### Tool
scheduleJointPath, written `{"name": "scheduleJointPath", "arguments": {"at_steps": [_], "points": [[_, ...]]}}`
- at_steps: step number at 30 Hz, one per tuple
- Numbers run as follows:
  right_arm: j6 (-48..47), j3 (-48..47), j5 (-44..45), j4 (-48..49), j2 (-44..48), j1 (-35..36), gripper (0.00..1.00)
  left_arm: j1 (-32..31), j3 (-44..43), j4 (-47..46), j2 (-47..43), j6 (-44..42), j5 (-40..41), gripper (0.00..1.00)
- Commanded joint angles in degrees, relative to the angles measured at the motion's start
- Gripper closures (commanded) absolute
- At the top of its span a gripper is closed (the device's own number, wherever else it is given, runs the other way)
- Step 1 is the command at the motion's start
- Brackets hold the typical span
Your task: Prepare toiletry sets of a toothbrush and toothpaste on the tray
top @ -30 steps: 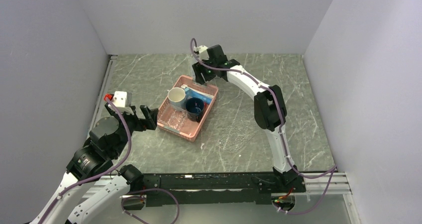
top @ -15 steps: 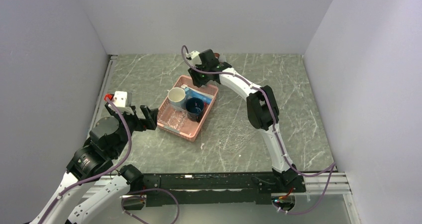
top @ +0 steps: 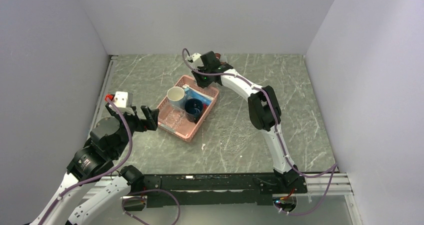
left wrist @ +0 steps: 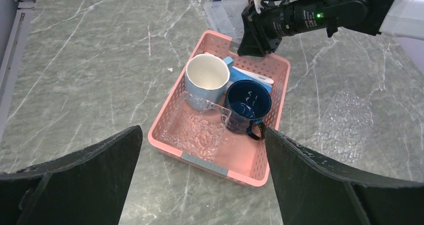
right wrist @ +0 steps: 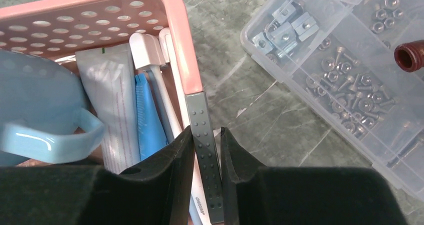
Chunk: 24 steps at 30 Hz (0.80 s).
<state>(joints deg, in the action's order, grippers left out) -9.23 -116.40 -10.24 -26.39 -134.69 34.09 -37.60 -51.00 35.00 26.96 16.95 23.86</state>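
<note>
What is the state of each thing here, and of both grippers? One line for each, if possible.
left gripper: open, empty.
right gripper: shut on the pink basket, at its rim.
pale cup: upright, empty.
dark blue mug: upright.
tray: in the pink basket, nothing on it.
toothpaste: lying in the pink basket.
toothbrush: lying in the pink basket.
parts box: on the table, holding screws.

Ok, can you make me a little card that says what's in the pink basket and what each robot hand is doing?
Holder: pink basket
Inside it: toothbrush, toothpaste, tray, pale mug, dark blue mug
Tray: clear, no set on it yet
Right gripper: shut on the basket's grey rim tab
Left gripper: open, holding nothing
Beside basket: clear box of nuts and bolts
</note>
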Motion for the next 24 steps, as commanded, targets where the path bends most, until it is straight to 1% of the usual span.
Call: {"name": "scheduleJointPath", "arguments": {"at_steps": [1, 5, 11, 16, 17, 24], "points": [[1.52, 3.39, 2.84, 2.27, 4.39, 0.55, 0.87, -0.18, -0.06, -1.07, 0.77, -0.95, 0.09, 0.01], [2.58, 6.84, 4.65, 3.46, 6.36, 0.54, 1.0, -0.17, -0.15, -0.9, 1.37, -0.95, 0.11, 0.01], [6.02, 9.77, 10.8, 1.86, 8.4, 0.46, 1.0, -0.19, -0.14, -0.75, 2.07, -0.95, 0.31, 0.01], [9.04, 16.89, 14.54, 4.4, 12.35, 0.32, 1.0, -0.16, -0.14, -0.73, 2.82, -0.95, 0.25, 0.01], [11.02, 18.04, 15.12, 4.62, 13.07, 0.32, 1.0, -0.11, -0.21, -0.66, 2.93, -0.95, 0.26, 0.01], [16.75, 24.29, 18.84, 5.87, 18.13, -0.93, 1.0, -0.17, -0.32, -0.33, 3.63, -0.93, 0.69, 0.01]]}}
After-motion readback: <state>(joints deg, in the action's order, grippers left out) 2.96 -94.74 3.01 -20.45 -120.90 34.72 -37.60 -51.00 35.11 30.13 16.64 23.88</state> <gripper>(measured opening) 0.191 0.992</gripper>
